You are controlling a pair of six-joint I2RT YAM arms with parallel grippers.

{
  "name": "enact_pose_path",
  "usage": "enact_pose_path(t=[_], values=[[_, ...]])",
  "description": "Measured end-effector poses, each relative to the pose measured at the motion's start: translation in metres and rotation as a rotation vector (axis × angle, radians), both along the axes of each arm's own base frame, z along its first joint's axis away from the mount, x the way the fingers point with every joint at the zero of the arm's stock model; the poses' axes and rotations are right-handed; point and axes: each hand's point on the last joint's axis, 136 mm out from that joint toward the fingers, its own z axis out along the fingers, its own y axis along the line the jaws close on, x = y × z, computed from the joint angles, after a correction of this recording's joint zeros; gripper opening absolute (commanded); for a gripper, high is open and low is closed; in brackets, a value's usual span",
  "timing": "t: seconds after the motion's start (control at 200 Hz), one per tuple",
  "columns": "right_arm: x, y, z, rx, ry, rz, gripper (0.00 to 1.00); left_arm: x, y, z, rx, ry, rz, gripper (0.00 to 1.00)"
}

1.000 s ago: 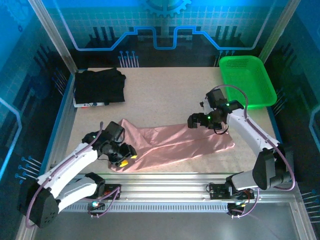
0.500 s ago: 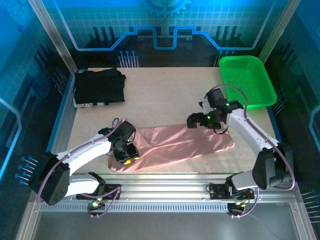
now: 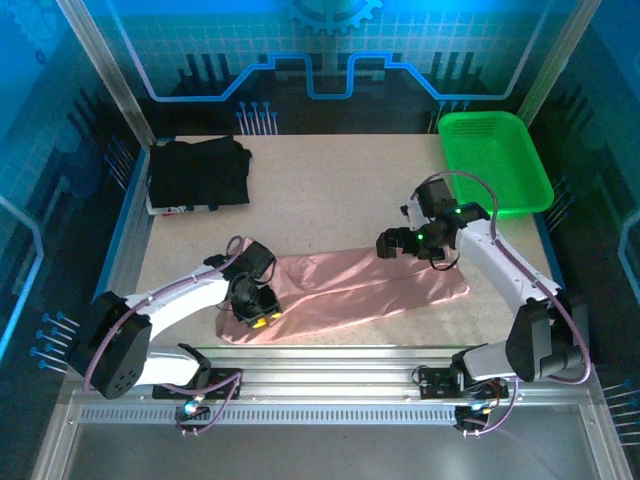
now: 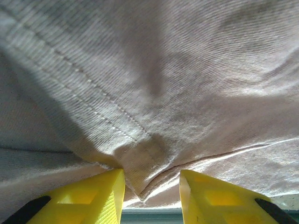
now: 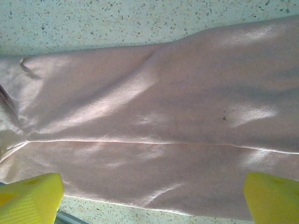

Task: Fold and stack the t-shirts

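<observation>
Pinch fully before lifting: your left gripper [image 4: 152,179] straddles, half-closed, a hem pucker at the near-left corner of the pink t-shirt [image 3: 350,290], grip unclear; your right gripper [image 3: 388,243] hangs wide open and empty above its right part.

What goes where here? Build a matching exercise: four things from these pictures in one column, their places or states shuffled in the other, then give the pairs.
Things
1. pink t-shirt
2. black t-shirt
3. green basket
4. right gripper

Places or states
A. far right corner
B. far left corner
C. open wide, above pink cloth
D. lying across the near middle, partly folded

Pairs: 1-D, 2-B, 3-A, 4-C
</observation>
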Motion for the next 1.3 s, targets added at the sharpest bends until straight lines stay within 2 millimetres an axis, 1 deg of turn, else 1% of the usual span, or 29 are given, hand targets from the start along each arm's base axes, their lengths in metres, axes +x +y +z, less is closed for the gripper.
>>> enact_pose_path(t=[0.115,0.235,0.39,0.46,0.59,0.7,0.87,1.16,1.296], values=[[0.000,-0.001,0.000,0.000,-0.002,0.000,1.00,-0.004,0.002,0.002,-0.002,0.000,0.013,0.37],[0.001,-0.003,0.000,-0.001,-0.003,-0.003,1.00,-0.008,0.005,-0.002,0.006,0.015,0.021,0.36],[0.001,-0.003,0.000,-0.001,-0.004,-0.002,1.00,-0.003,0.002,-0.014,0.017,0.033,0.032,0.31],[0.001,-0.003,0.000,-0.002,-0.004,-0.001,1.00,-0.001,0.001,-0.017,0.024,0.043,0.040,0.31],[0.000,-0.004,0.002,-0.003,-0.010,0.001,1.00,0.007,-0.002,-0.015,0.015,0.021,0.046,0.26],[-0.003,-0.007,0.005,0.001,-0.021,-0.007,1.00,0.007,-0.002,-0.015,0.017,0.017,0.046,0.22],[-0.005,-0.011,0.003,-0.001,-0.015,-0.019,1.00,0.008,-0.003,-0.013,0.012,0.012,0.046,0.14],[-0.005,-0.012,0.003,-0.001,-0.014,-0.019,1.00,0.014,-0.007,0.007,-0.040,-0.063,0.062,0.00],[-0.005,-0.012,0.003,-0.001,-0.014,-0.020,1.00,0.011,-0.006,0.007,-0.047,-0.065,0.071,0.00]])
